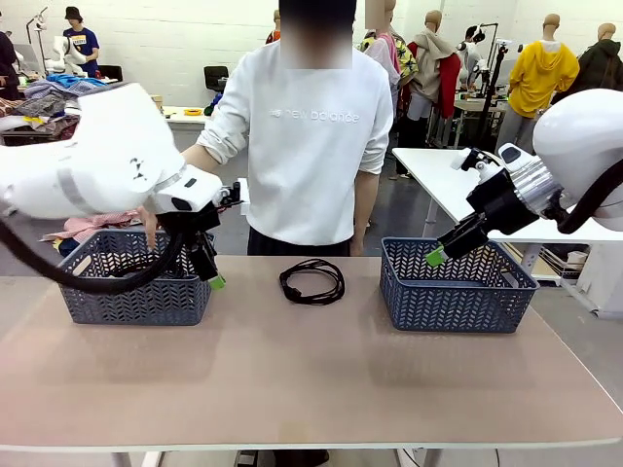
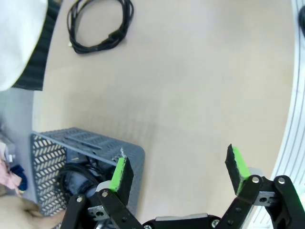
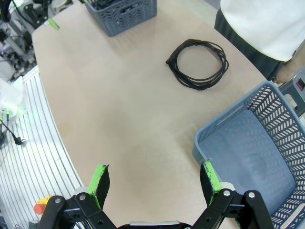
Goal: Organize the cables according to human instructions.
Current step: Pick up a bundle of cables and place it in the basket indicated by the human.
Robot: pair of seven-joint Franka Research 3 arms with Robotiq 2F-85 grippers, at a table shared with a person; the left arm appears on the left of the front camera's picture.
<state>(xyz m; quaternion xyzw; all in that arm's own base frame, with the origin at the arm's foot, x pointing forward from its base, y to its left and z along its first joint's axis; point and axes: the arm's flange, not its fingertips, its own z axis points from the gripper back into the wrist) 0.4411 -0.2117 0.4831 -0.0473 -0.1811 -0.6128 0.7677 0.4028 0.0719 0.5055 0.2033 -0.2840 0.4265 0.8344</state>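
Wide open and empty, the left gripper [image 2: 178,174] moves from its grey basket toward the coiled cable and the right gripper [image 3: 155,182] waits by the other basket [image 1: 136,292], while one coiled cable [image 1: 312,281] lies mid-table near the far edge.

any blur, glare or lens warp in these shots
Front view: even indoor light, soft shadow under the coiled cable, no glare. Left wrist view: table edge bows from the wide lens. Right wrist view: same bowing, gripper pads sharp.
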